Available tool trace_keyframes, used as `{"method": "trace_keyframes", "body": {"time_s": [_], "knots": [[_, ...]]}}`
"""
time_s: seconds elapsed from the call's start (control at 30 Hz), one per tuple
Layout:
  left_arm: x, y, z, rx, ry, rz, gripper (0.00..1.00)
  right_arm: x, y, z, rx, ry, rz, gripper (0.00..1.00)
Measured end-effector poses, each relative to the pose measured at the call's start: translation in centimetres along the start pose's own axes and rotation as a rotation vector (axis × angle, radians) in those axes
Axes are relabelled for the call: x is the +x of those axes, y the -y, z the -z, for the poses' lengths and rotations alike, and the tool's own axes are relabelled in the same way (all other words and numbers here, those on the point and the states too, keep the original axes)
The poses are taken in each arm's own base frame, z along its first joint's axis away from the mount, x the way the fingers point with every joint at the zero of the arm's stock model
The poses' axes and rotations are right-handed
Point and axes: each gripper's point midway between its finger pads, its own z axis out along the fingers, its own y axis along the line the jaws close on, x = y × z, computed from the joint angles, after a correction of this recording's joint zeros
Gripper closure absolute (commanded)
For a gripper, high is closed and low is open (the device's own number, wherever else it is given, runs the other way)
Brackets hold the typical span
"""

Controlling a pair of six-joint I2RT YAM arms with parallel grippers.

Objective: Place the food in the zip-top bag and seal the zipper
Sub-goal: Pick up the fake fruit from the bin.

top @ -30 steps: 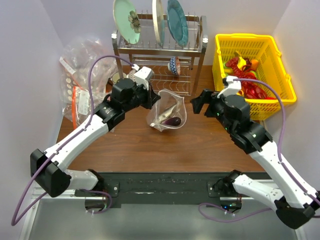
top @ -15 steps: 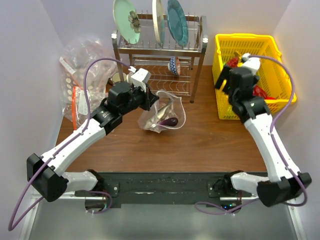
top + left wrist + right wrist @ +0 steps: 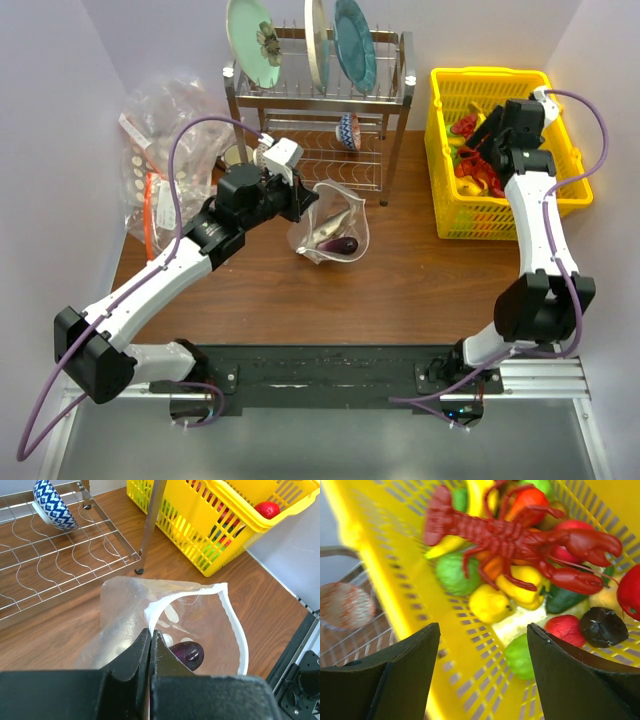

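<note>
The clear dotted zip-top bag (image 3: 335, 232) stands open on the wooden table, with a purple toy eggplant (image 3: 189, 654) inside it. My left gripper (image 3: 150, 632) is shut on the bag's white zipper rim (image 3: 235, 625) and holds the mouth open; it also shows in the top view (image 3: 305, 200). My right gripper (image 3: 484, 635) is open and empty above the yellow basket (image 3: 447, 150). The basket holds toy food: a red lobster (image 3: 515, 535), a yellow lemon (image 3: 490, 604), green pieces (image 3: 452, 574) and red pieces (image 3: 565, 628).
A metal dish rack (image 3: 320, 95) with plates and a blue patterned bowl (image 3: 52, 505) stands behind the bag. A heap of other clear bags (image 3: 160, 150) lies at the far left. The basket's wall (image 3: 190, 525) is close to the right of the bag.
My right arm has swung from beside the bag to the right and back, up over the yellow basket. My left gripper keeps its hold on the bag, which shifted slightly.
</note>
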Motion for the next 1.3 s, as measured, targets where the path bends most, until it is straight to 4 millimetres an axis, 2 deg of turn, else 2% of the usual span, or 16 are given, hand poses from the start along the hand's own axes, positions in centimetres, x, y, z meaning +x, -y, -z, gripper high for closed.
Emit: {"method": "trace_keyframes", "body": {"time_s": [0.13,0.3,0.5,0.6,0.67,0.77,0.9,1.13,1.27,1.3], "knots": [[-0.1,0.1,0.0,0.004,0.005,-0.002,1.00,1.3,2.4,-3.1,0.056,-0.060,-0.027,0.28],[-0.4,0.1,-0.1,0.006,0.016,-0.006,1.00,2.8,3.9,-5.4,0.077,-0.124,-0.047,0.30],[-0.4,0.1,-0.1,0.006,0.016,-0.010,1.00,6.6,4.2,-8.7,0.049,-0.256,-0.085,0.26],[-0.4,0.1,-0.1,0.006,0.016,-0.010,1.00,9.5,4.2,-10.4,0.033,-0.345,-0.103,0.17],[-0.4,0.1,-0.1,0.006,0.016,-0.010,1.00,11.2,4.1,-11.3,0.023,-0.395,-0.116,0.18],[-0.4,0.1,-0.1,0.006,0.016,-0.010,1.00,13.0,3.6,-12.2,-0.006,-0.451,-0.141,0.25],[-0.4,0.1,-0.1,0.006,0.016,-0.010,1.00,14.1,3.1,-13.0,-0.034,-0.480,-0.165,0.27],[-0.4,0.1,-0.1,0.006,0.016,-0.010,1.00,14.3,3.0,-13.8,-0.038,-0.469,-0.173,0.30],[-0.4,0.1,-0.1,0.006,0.016,-0.010,1.00,14.5,3.1,-14.6,-0.034,-0.462,-0.176,0.41],[-0.4,0.1,-0.1,0.006,0.016,-0.010,1.00,14.8,3.2,-14.8,-0.032,-0.464,-0.177,0.47]]}}
